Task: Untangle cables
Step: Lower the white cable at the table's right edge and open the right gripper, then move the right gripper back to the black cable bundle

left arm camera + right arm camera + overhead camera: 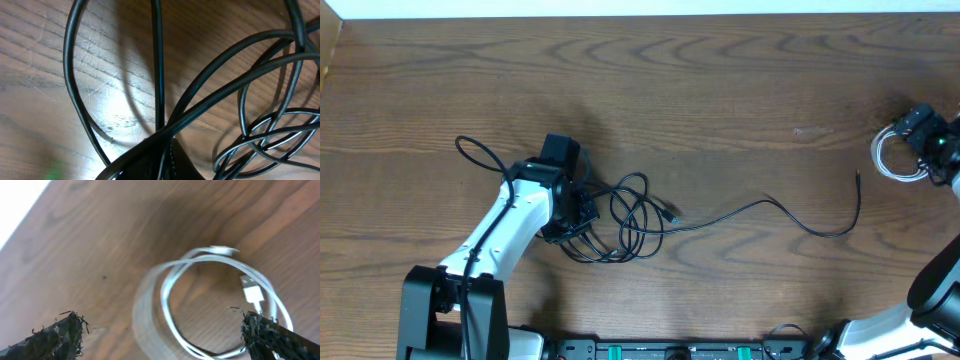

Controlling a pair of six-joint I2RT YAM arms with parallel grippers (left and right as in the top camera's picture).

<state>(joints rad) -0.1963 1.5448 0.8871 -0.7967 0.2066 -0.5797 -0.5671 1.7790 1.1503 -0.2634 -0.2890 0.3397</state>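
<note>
Super close view here: a bunch of thin black cables (158,75) fans up and out from the gripper (162,147) at the bottom edge, which is clamped shut on them where they bunch together. One runs straight up the middle, one bows out in a big arc to the left, and two sweep off to the upper right. Further right is a mess of overlapping loops (can't tell which strand is which). The wood-grain worktop (45,75) underneath has a bright glare patch and cable shadows.
</note>
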